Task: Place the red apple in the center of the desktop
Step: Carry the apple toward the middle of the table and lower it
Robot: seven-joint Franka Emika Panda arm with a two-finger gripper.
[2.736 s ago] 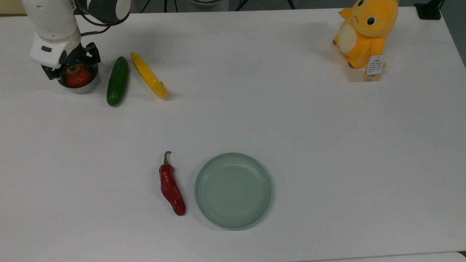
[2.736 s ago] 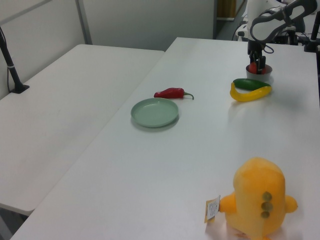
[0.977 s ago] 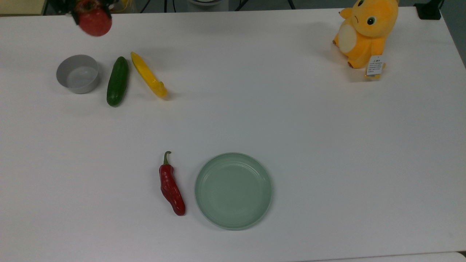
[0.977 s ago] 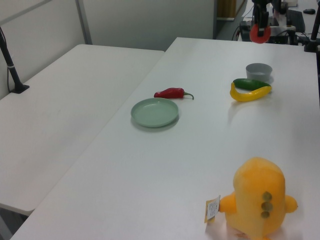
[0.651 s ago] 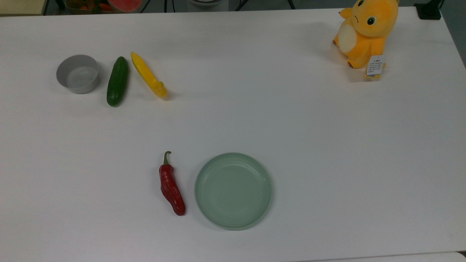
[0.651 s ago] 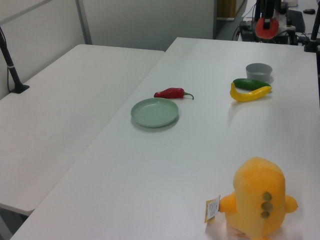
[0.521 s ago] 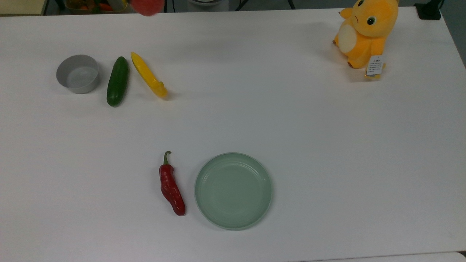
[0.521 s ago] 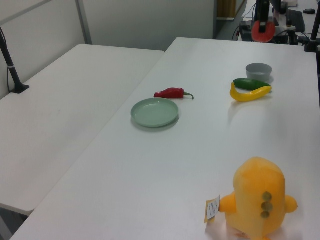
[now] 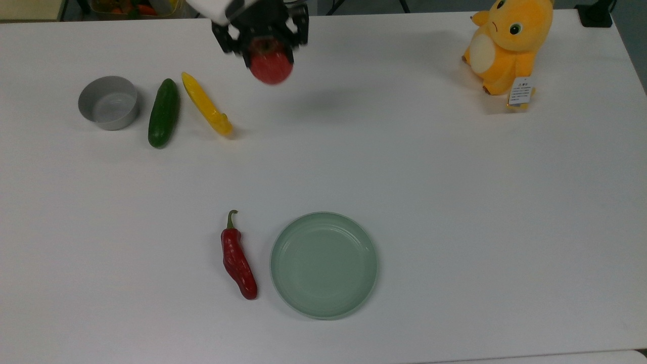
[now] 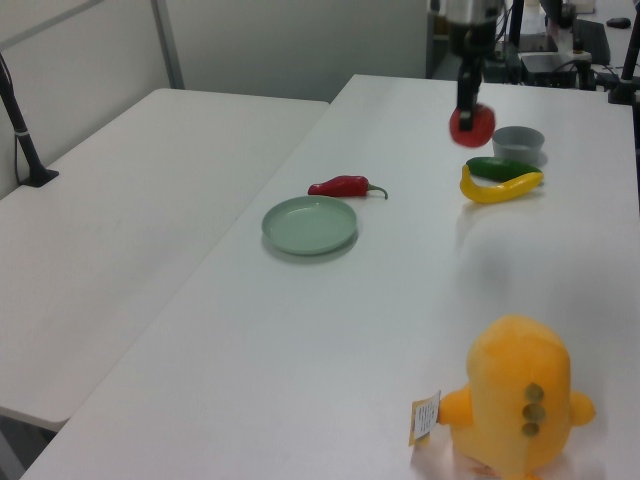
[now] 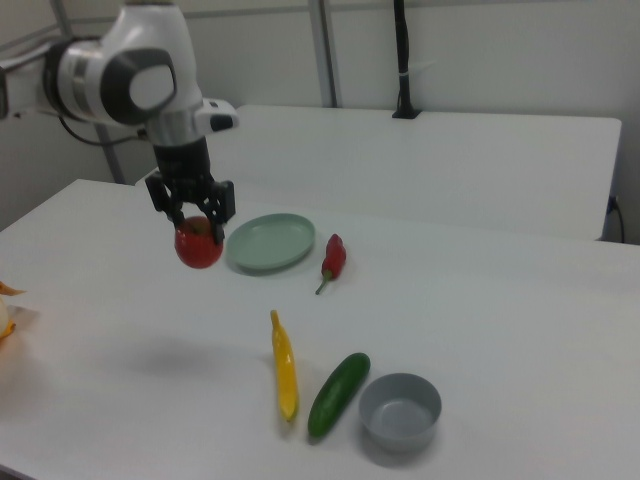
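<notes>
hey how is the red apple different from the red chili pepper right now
The red apple is round and smooth; the red chili pepper is long and wrinkled. The apple hangs above the desktop, held in the gripper; the chili lies flat on it beside the green plate. Both are red.

At the upper left of the right view, the arm (image 11: 140, 80) is showing rounded glossy white shells with a dark grey round joint cap, tapering into a black end effector (image 11: 192, 212) with two black fingers (image 11: 222, 215).
</notes>
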